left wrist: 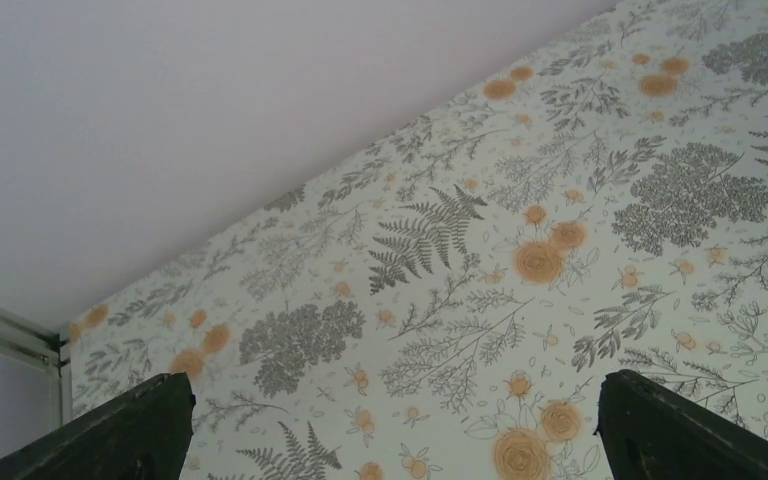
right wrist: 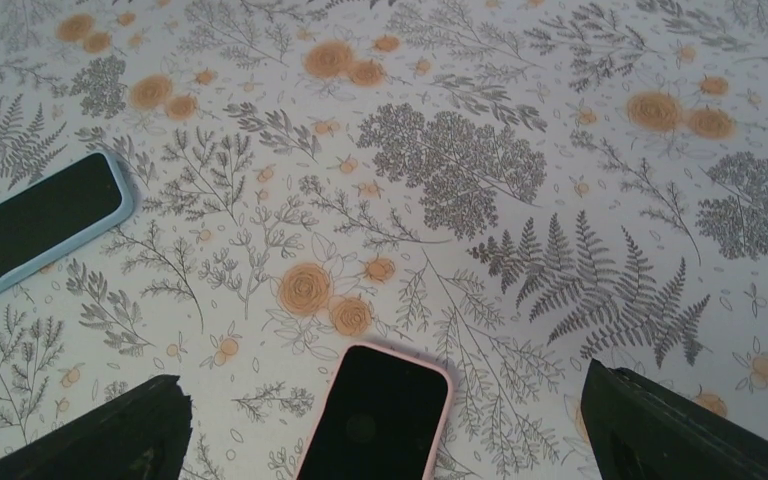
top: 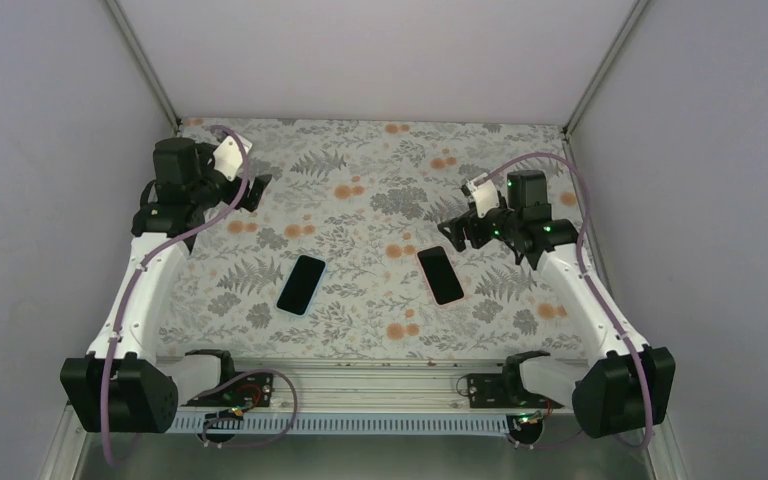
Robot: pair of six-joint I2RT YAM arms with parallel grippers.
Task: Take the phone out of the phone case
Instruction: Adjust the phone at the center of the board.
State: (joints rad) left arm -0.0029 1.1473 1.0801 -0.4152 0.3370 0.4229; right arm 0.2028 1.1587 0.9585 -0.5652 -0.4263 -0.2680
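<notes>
Two phones lie face up on the floral table. One sits in a pink case [top: 440, 275] right of centre, the other in a light blue case [top: 301, 284] left of centre. In the right wrist view the pink-cased phone [right wrist: 375, 415] lies at the bottom between my fingers, and the blue-cased phone [right wrist: 35, 225] is at the far left. My right gripper [top: 457, 232] is open and empty, hovering just behind the pink-cased phone. My left gripper [top: 257, 192] is open and empty, raised at the back left, away from both phones.
The floral cloth [top: 380, 170] covers the table inside white walls. A metal rail [top: 360, 385] runs along the near edge between the arm bases. A metal corner post [left wrist: 10, 340] shows in the left wrist view.
</notes>
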